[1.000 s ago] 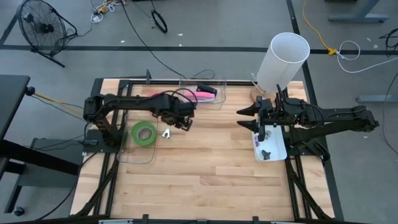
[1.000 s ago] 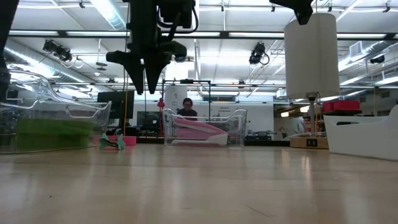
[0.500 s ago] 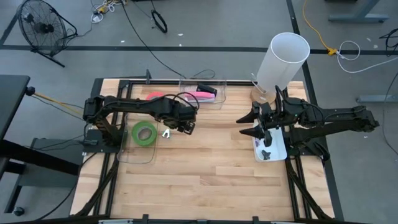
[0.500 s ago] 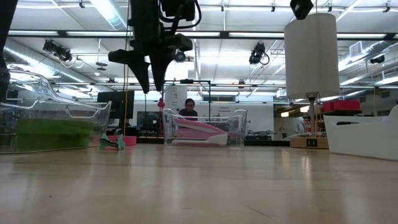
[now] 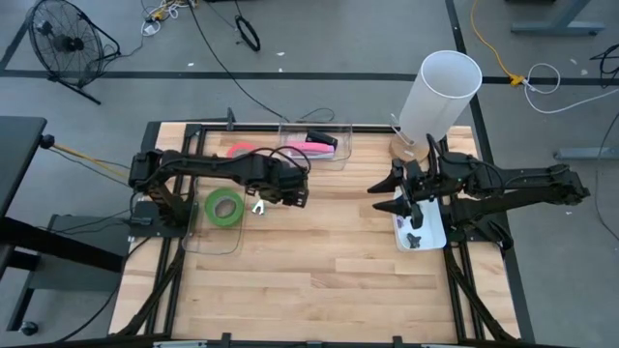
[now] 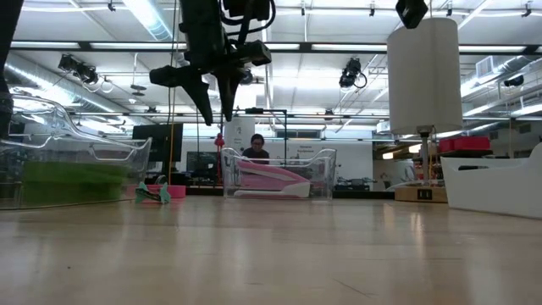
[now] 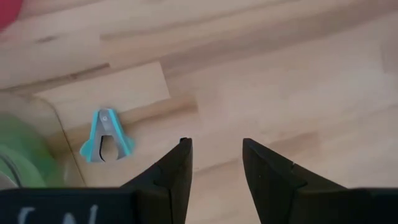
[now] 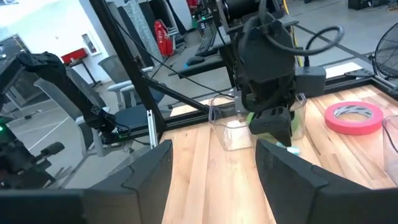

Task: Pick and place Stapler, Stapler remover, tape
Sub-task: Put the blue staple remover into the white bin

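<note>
A teal stapler remover (image 7: 106, 137) lies on the bare wood beside a clear bin holding a green tape roll (image 5: 224, 206); it also shows in the high view (image 5: 258, 206). A pink tape roll (image 5: 242, 150) lies flat near the far edge. The pink stapler (image 5: 319, 145) rests in a second clear bin at the far edge. My left gripper (image 7: 214, 146) hangs open above the table, pointing down, just right of the remover, with nothing between its fingers. My right gripper (image 5: 384, 190) is held level and open above the white tray's (image 5: 432, 232) left side, empty.
A tall white lamp stands on a wooden base at the far right. The white tray holds a small dark item (image 5: 414, 239). The near half of the table is bare wood (image 5: 319, 280). A person (image 6: 256, 148) sits in the room beyond.
My left gripper has drifted a little toward the table's right edge, away from the stapler remover, and has rolled about its own axis while staying open. My right gripper has turned slightly at the wrist in place. No object has moved.
</note>
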`<act>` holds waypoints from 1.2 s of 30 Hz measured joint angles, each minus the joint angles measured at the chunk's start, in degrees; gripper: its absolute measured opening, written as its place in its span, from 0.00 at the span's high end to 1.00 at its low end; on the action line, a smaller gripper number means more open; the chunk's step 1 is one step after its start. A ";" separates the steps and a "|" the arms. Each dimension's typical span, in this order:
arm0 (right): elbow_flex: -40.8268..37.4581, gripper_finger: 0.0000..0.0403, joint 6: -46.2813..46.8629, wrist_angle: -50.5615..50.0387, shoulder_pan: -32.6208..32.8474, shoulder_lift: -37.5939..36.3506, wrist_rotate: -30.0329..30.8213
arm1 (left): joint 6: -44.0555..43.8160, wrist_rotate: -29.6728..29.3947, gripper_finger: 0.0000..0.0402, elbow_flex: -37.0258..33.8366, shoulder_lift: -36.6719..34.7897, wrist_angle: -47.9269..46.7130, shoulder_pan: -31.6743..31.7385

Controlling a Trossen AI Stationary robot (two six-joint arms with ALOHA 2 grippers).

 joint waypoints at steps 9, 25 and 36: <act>0.00 0.43 -0.02 -0.66 0.00 0.02 0.04 | -2.84 -4.31 0.64 -0.03 1.44 -0.45 -1.80; 0.04 0.43 -0.02 -1.87 0.00 0.02 0.11 | -2.69 -1.75 0.64 0.04 11.51 -5.05 -1.50; 0.04 0.43 -0.03 -3.34 0.00 0.09 0.13 | -5.97 -2.19 0.64 -0.02 12.48 -11.08 -1.97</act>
